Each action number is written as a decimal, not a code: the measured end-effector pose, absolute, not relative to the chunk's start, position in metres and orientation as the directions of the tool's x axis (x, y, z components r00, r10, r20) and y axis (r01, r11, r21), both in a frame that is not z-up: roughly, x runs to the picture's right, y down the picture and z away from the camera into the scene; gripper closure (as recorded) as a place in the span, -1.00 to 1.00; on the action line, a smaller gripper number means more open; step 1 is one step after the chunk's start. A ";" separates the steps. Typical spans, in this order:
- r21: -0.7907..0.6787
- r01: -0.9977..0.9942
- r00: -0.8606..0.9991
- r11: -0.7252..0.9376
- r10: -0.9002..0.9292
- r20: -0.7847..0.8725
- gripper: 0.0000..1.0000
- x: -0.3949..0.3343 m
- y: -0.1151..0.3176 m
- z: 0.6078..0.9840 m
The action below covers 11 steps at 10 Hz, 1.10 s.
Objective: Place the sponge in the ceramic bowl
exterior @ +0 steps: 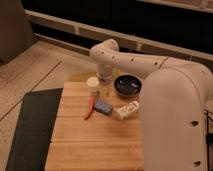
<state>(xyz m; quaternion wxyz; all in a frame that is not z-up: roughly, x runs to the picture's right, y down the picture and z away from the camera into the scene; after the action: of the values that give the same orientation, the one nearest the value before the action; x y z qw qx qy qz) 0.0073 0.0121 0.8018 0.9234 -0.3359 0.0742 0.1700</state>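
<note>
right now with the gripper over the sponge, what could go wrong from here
1. The gripper hangs well above the sponge. The red pepper piece and the white tube lie close on either side, so an off-centre descent might nudge or catch one.
2. The white cup stands right beside the gripper and could get knocked.
3. A low carry might clip the ceramic bowl rim.

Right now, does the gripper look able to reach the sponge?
Probably yes. The gripper hangs well above the sponge, with nothing between them. The red pepper piece and the white tube lie close beside the sponge, so a straight descent seems safest.
</note>
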 end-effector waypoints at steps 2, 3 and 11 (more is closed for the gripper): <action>-0.594 -0.363 0.932 0.718 0.262 -0.252 -0.30 0.008 0.012 0.802; -0.588 -0.341 0.939 0.734 0.237 -0.248 -0.30 0.008 0.015 0.803; -0.549 -0.240 0.971 0.801 0.188 -0.150 -0.30 -0.007 0.071 0.826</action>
<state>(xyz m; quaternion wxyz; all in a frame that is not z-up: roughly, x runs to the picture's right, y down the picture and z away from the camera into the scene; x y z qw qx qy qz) -0.0070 0.0706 0.8260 0.9478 -0.2948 0.0442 0.1128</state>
